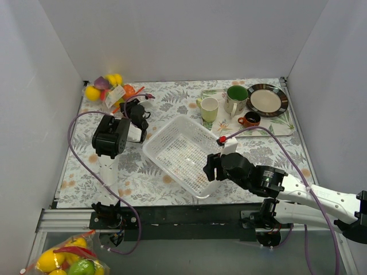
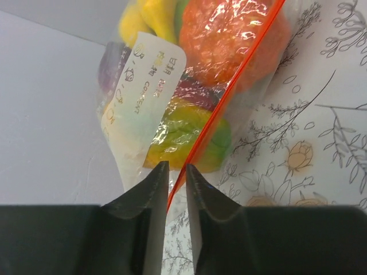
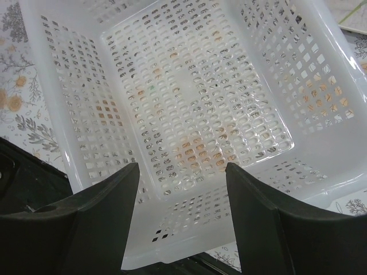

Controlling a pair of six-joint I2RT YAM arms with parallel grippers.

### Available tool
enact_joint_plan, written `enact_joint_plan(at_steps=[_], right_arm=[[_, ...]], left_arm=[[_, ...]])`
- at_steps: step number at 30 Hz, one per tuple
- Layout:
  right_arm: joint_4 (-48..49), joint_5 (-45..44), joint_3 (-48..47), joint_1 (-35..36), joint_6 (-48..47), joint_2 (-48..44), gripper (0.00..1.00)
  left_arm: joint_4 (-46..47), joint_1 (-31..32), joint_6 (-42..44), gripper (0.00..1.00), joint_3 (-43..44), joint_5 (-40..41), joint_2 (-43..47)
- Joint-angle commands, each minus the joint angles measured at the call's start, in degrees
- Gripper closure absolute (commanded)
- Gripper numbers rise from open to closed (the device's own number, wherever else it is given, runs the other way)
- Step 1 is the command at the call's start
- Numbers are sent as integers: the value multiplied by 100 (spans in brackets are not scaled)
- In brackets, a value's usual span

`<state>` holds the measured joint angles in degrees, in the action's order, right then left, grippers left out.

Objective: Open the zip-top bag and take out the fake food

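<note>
The zip-top bag (image 1: 110, 90) lies at the far left corner of the table, against the wall. Through its clear plastic (image 2: 241, 109) shows the fake food (image 2: 229, 40): orange, yellow, green and purple pieces, plus a white paper label. My left gripper (image 1: 132, 106) sits at the bag's near end. In the left wrist view its jaws (image 2: 178, 167) are nearly together, with the red zip strip (image 2: 223, 97) and the plastic edge running between them. My right gripper (image 1: 211, 167) is open and empty (image 3: 182, 169), hovering over the near end of the white basket.
The white perforated basket (image 1: 172, 123) stands mid-table, empty (image 3: 51, 86). A tray at the back right holds a pale cup (image 1: 209, 109), a green mug (image 1: 235, 98), a small brown cup (image 1: 250, 119) and a plate (image 1: 266, 99). Another bag of fruit (image 1: 66, 260) lies off the table, bottom left.
</note>
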<state>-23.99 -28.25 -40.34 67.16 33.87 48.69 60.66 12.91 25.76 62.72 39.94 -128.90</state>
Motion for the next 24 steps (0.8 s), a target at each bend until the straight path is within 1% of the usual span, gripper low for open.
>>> enact_joint_plan(at_steps=[1,2,3,5,7,9,10,11,12,13,14,15,16,17,18,19,20,21,22,24], right_arm=[[-141,-242,-334,17,-29,-201,30],[-167,-251,-343,17,-29,-236,30],[-202,-286,-369,17,-29,-263,30],[-290,-295,-414,17,-12,-342,31],[-352,-321,-422,17,-12,-395,31],[-405,-382,-361,17,-3,-456,32],[-405,-409,-326,17,6,-465,32],[-414,-427,-230,17,-3,-422,32],[-449,-462,-177,17,6,-387,32],[-458,-479,-115,17,23,-273,32],[-440,-488,-2,17,58,-211,32],[-353,-497,69,8,85,-132,32],[-326,-523,113,8,128,-44,32],[-317,-567,140,8,181,157,32],[-274,-594,218,8,190,263,32],[-73,-594,263,8,190,482,32],[60,-585,324,-1,147,597,32],[200,-550,394,-18,120,720,32],[410,-559,412,-36,103,982,32],[605,-611,421,-132,6,1282,32]], left_arm=[[-20,-51,227,88,425,13,-117],[-2,-69,280,95,539,22,-179],[15,-95,333,99,601,31,-223],[24,-122,395,100,724,84,-311],[-150,-131,334,100,724,119,-154],[-544,-96,-87,100,637,67,153],[-1269,-78,-350,100,628,31,346],[-1737,-69,-613,100,636,-47,809],[-2264,-43,-1286,100,732,-118,1049],[-3514,-34,-1667,100,794,-214,1295],[-4231,-16,-2019,100,873,-598,1819],[-4908,10,-2718,100,969,-793,2042],[-6011,36,-2917,100,1049,-987,2297],[-6475,54,-3093,100,1032,-1119,2517],[-6845,89,-3225,100,997,-1373,3041],[-7519,98,-3461,100,910,-1514,3299],[-7821,98,-3568,100,874,-1646,3562],[-8103,98,-3656,100,839,-1909,4113],[-8662,98,-3805,100,812,-2007,4354],[-9193,98,-3929,100,821,-2244,4802]])
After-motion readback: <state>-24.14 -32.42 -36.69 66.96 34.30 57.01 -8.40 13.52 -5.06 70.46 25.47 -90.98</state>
